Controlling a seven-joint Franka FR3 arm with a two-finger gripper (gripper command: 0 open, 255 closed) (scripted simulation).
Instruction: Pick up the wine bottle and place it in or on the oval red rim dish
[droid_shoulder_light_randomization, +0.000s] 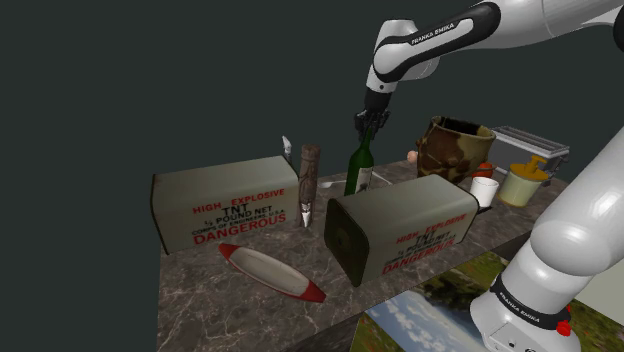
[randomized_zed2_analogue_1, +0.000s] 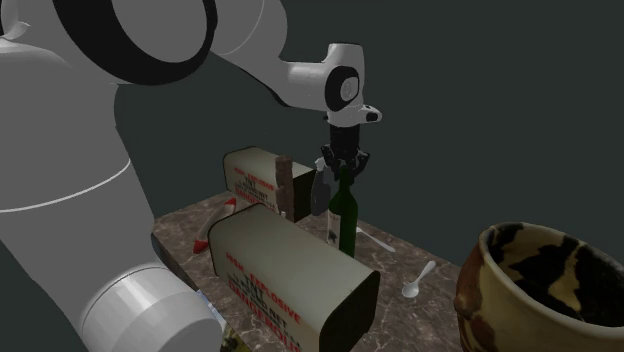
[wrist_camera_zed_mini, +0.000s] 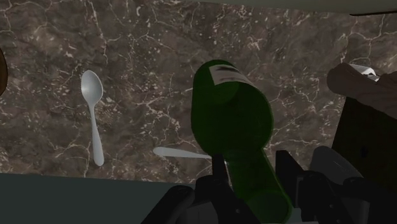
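Observation:
A dark green wine bottle (droid_shoulder_light_randomization: 359, 172) stands behind the nearer TNT box, leaning a little in the shoulder view. My gripper (droid_shoulder_light_randomization: 367, 126) comes down from above onto its neck. In the wrist view both black fingers (wrist_camera_zed_mini: 221, 173) press against the green neck (wrist_camera_zed_mini: 253, 167), so the gripper (wrist_camera_zed_mini: 253, 175) is shut on the bottle. The second exterior view has the gripper (randomized_zed2_analogue_1: 343, 163) at the bottle's (randomized_zed2_analogue_1: 347, 215) top, with the base hidden behind a box. The oval red-rimmed white dish (droid_shoulder_light_randomization: 270, 272) lies near the marble top's front edge, well apart from the bottle.
Two grey TNT boxes (droid_shoulder_light_randomization: 225, 205) (droid_shoulder_light_randomization: 400, 230) flank the route between bottle and dish. A wooden post (droid_shoulder_light_randomization: 309, 185) stands between them. A camouflage pot (droid_shoulder_light_randomization: 455, 148), a white cup (droid_shoulder_light_randomization: 485, 190) and a yellow cup (droid_shoulder_light_randomization: 520, 185) sit at the shoulder view's right. A spoon (wrist_camera_zed_mini: 93, 114) lies beside the bottle.

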